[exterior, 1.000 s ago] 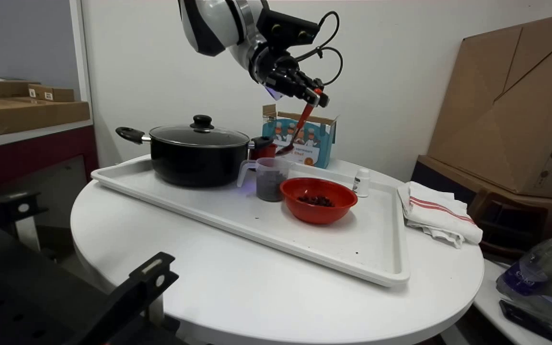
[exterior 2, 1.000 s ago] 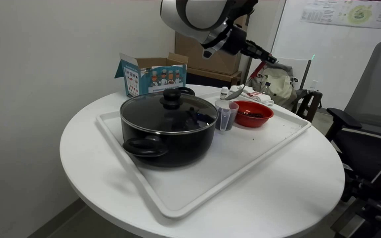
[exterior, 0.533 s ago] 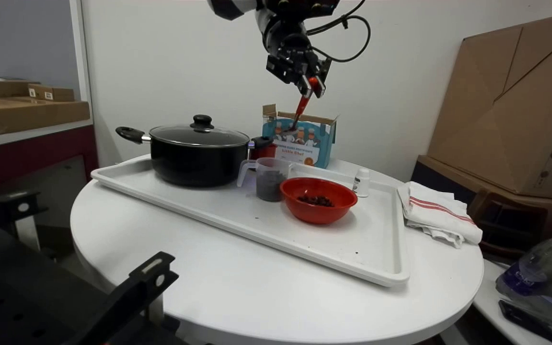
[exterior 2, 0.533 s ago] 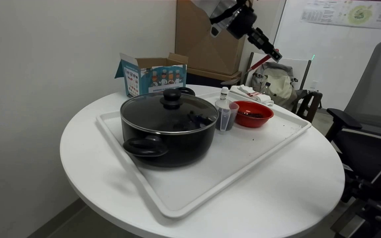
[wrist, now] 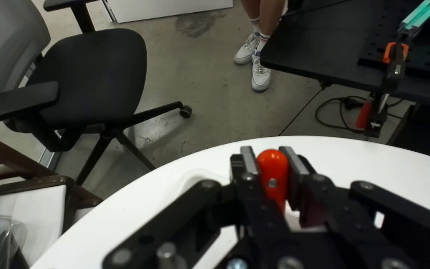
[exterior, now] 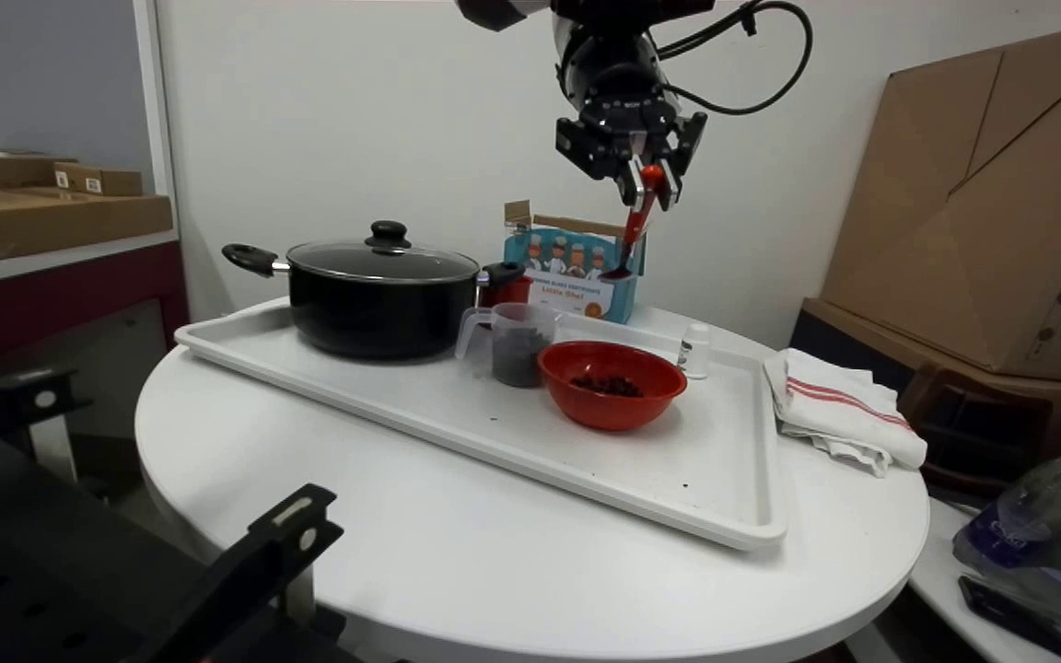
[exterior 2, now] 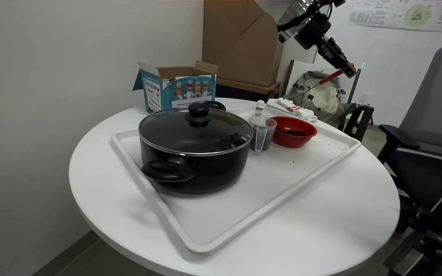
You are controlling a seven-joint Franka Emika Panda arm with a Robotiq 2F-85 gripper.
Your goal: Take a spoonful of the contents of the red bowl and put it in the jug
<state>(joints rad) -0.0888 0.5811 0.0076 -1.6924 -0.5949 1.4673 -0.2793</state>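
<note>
White table (exterior: 420,543): round, one edge toward the wall (exterior: 309,138), another edge toward a brown carton (exterior: 982,221).
Tray (exterior: 438,405): white, rectangular, lying flat on the table, some of its corners close to the edge.
Black pot (exterior: 383,313): upright on the tray, at the end away from the carton edge, two-handled, a glass lid (exterior: 337,264) on top.
Chef box (exterior: 572,276): teal, flaps raised, standing on the table between the tray and the wall edge.
Gripper (exterior: 652,189): high above the table, narrow, holding a spoon (exterior: 638,218); in the wrist view its fingers (wrist: 293,162) press the red handle (wrist: 273,173) from both sides.
Striped towel (exterior: 848,410): white with red lines, folded, at the carton edge, just beside the tray.
Red bowl (exterior: 609,414): on the tray, upright, nearer the carton edge than the pot, dark pieces (exterior: 609,385) lying in its bottom.
Jug (exterior: 517,324): on the tray between the black pot and the red bowl, upright, clear-walled, handle toward the pot, dark grey contents (exterior: 517,364) inside; whether it touches the red bowl cannot be told.
Spoon: tilted in the air, handle end up, scoop (exterior: 618,273) lower, apart from the red bowl and the jug; whether the scoop carries anything cannot be told.
White bottle (exterior: 695,350): small, upright, in the tray by its wall-side rim.
Specks (exterior: 685,485): dark, on the tray floor.
</note>
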